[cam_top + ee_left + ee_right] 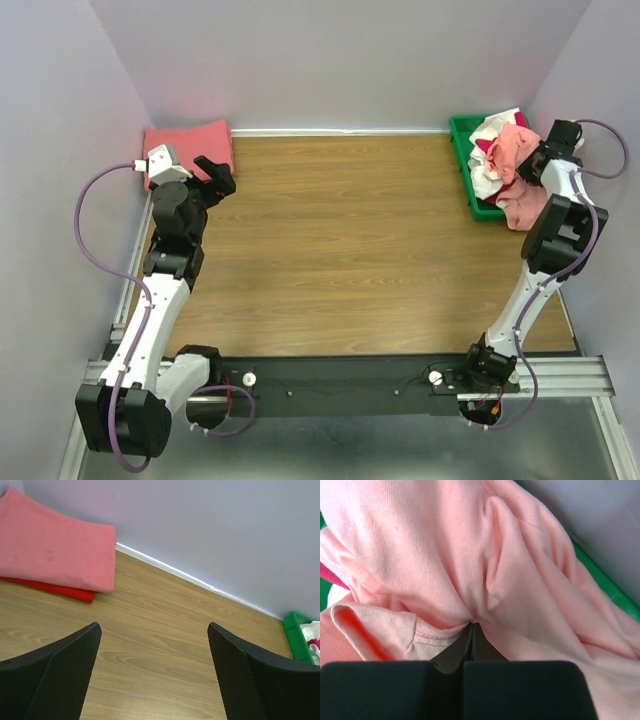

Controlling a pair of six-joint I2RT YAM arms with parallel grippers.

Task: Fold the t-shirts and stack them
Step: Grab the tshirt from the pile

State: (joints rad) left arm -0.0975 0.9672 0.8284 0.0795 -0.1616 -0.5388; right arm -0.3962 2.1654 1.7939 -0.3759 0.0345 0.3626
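Right gripper [471, 626] pinches a pink shirt [470, 555] at the 2 o'clock bin [461, 150]; left gripper [154, 628] gapes wide, its camera alone revealing a red shirt [70, 592] beneath the 10 o'clock stack [55, 540].

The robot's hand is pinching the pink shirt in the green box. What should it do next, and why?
Probably lift straight up a little. The right gripper is shut on a fold of the pale pink t-shirt, which lies on the heap in the green bin. Raising it should free it from the heap before carrying it to the table.
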